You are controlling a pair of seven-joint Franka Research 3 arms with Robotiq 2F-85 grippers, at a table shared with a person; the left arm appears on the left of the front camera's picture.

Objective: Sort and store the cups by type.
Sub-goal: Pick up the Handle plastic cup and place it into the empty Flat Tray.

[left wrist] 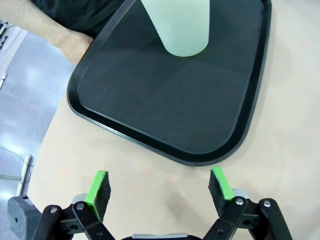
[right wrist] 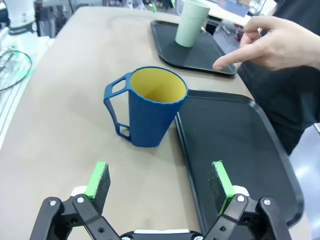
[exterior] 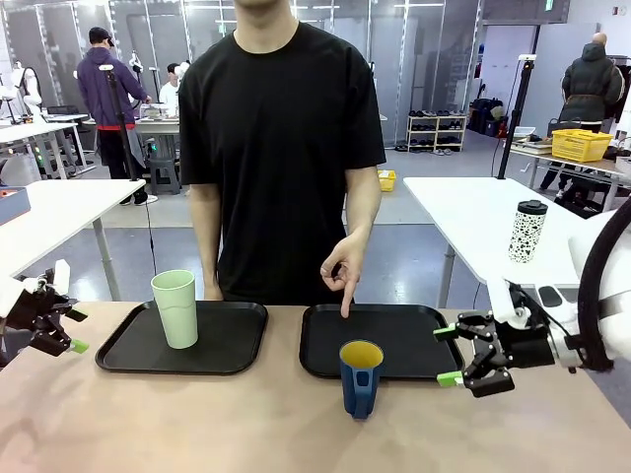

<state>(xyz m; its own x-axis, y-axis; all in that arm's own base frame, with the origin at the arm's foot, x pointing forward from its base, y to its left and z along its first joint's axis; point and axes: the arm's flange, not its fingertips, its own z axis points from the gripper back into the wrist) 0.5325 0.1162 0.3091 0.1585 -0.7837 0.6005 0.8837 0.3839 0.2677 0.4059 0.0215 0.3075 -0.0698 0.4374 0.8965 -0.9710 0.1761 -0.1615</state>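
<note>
A tall pale green cup (exterior: 176, 306) (left wrist: 177, 25) (right wrist: 191, 22) stands upright on the left black tray (exterior: 222, 343) (left wrist: 165, 105). On the bare table, just in front of the right black tray (exterior: 404, 335) (right wrist: 235, 145), a dark blue cup (exterior: 360, 377) (right wrist: 148, 106) with a handle and yellow inside stands upright. The person's hand (exterior: 344, 268) (right wrist: 272, 42) points a finger down onto the right tray. My left gripper (exterior: 57, 325) (left wrist: 161, 187) hangs open at the table's left edge, short of the left tray. Open and empty, my right gripper (exterior: 452, 356) (right wrist: 160, 181) sits to the right of the blue cup.
A white black-speckled travel mug (exterior: 527, 232) with a black lid stands on a white table behind, at the right. The person stands close against the far edge of my table. Bare tabletop lies in front of both trays.
</note>
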